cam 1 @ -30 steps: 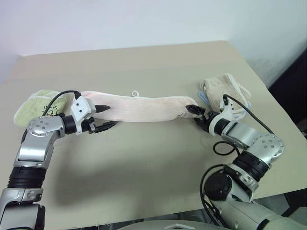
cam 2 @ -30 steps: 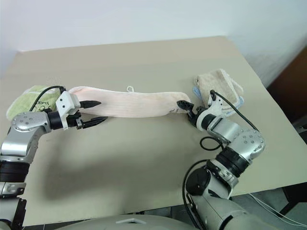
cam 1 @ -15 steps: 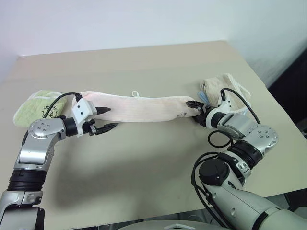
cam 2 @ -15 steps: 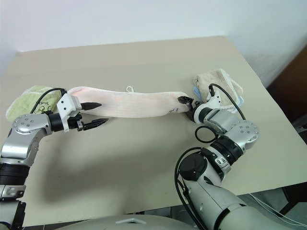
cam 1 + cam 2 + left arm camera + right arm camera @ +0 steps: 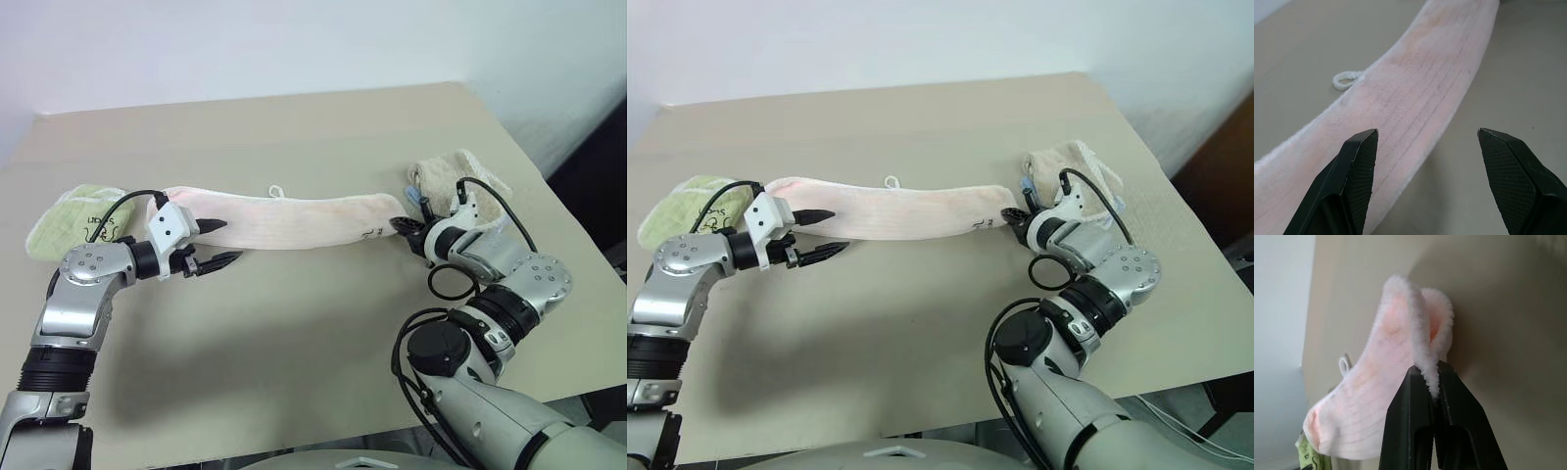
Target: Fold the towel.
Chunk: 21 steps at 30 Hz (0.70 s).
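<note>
Right now the right gripper [image 5: 1432, 382] is pinching the near-right end of the long, narrow pale pink terry-cloth towel [image 5: 294, 220], black fingers clamped flat together with the fuzzy edge bunching up between them. That towel is lying stretched across the beige table [image 5: 294, 333], whitish cord loop [image 5: 278, 191] sticking out on the far side, small dark logo [image 5: 373, 233] near the gripped end. Left gripper [image 5: 217, 243] is hovering spread wide at the opposite end, one finger over the cloth, one off it on the table side, holding nothing.

Judging the step as securing both ends before the fold:
- left needs to drop and bite both layers at the corner, not just skim the pile
- lift both ends evenly so the strip isn't twisting
- keep clear of the light green towel [image 5: 69, 220] and the cream ribbed towel [image 5: 460, 176], each sitting just beside an end.
</note>
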Motion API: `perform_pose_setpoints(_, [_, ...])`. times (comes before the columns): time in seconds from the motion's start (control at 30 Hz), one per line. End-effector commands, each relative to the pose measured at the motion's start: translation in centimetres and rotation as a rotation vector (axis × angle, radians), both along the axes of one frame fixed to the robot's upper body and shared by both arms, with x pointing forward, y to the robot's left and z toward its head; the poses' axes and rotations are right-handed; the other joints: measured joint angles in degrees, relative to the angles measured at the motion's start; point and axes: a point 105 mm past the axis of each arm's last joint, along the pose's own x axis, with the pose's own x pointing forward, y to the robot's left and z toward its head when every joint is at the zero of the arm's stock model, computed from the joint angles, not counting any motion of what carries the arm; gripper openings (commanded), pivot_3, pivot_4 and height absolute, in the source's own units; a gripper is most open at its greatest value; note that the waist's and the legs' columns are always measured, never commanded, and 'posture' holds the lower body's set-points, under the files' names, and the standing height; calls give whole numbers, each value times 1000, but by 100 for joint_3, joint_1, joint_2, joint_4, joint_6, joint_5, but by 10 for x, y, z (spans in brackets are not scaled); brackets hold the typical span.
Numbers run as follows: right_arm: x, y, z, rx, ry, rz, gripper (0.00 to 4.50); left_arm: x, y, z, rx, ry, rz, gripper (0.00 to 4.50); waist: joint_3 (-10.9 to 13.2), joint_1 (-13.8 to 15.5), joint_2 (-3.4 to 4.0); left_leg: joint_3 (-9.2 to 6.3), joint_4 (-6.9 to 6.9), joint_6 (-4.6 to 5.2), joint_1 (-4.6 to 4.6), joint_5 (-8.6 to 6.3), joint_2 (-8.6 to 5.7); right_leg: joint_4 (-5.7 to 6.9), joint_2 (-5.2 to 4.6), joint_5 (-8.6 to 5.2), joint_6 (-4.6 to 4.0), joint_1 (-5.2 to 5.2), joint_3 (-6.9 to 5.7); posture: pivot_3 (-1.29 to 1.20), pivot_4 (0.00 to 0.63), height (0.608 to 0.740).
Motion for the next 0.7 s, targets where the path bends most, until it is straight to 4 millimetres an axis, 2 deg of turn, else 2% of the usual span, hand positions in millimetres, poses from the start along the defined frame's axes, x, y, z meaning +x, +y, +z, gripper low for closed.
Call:
perform_pose_setpoints(0.03, [1,-21,34,-121,-136,-1,46,-1,4,6,8,-34,7,3420,1,2,2,0,0,1,-1,-1,0,-3,-1,-1,0,1,-1,0,150,731])
perform_pose_setpoints(0.1, [-1,-27,49,-232,-204,37,46,-1,5,5,11,-34,12,3420,2,-6,2,1,0,6,-5,-4,-1,-7,-2,-13,-13,0,-1,0,150,731])
perform_pose_setpoints(0.2, [-3,-25,65,-385,-296,116,46,-1,6,5,12,-35,19,3420,2,-11,2,1,-6,12,-6,-7,-1,-12,-2,-17,-7,-1,-2,0,150,731])
perform_pose_setpoints(0.3, [-3,-2,81,-509,-416,253,46,-1,5,4,12,-35,19,3420,2,-58,1,2,-10,13,-4,-8,1,-17,1,-18,-4,-1,-1,0,150,731])
perform_pose_setpoints(0.4, [-4,18,85,-580,-491,356,46,-1,3,3,11,-36,17,3420,3,-108,1,2,-9,14,-4,-8,4,-18,3,-19,-2,0,-2,0,150,731])
perform_pose_setpoints(0.43, [-4,42,88,-642,-555,458,46,0,2,3,10,-37,13,3420,3,-115,0,2,-9,14,-5,-8,5,-21,3,-20,0,0,-2,0,150,731])
perform_pose_setpoints(0.5, [-6,76,85,-717,-636,605,46,2,0,3,8,-40,8,3420,4,-152,0,3,-9,14,-7,-8,5,-27,2,-21,5,0,-2,0,150,731])
perform_pose_setpoints(0.6, [-4,101,78,-748,-686,705,46,4,-3,4,6,-43,5,3420,4,-144,-2,3,-10,14,-10,-8,6,-36,5,-15,19,1,-3,0,150,731])
perform_pose_setpoints(0.7, [-4,134,56,-814,-724,839,46,4,-4,4,1,-48,6,3420,4,-131,-2,2,-10,14,-13,-8,6,-41,3,-7,15,1,-6,0,150,731])
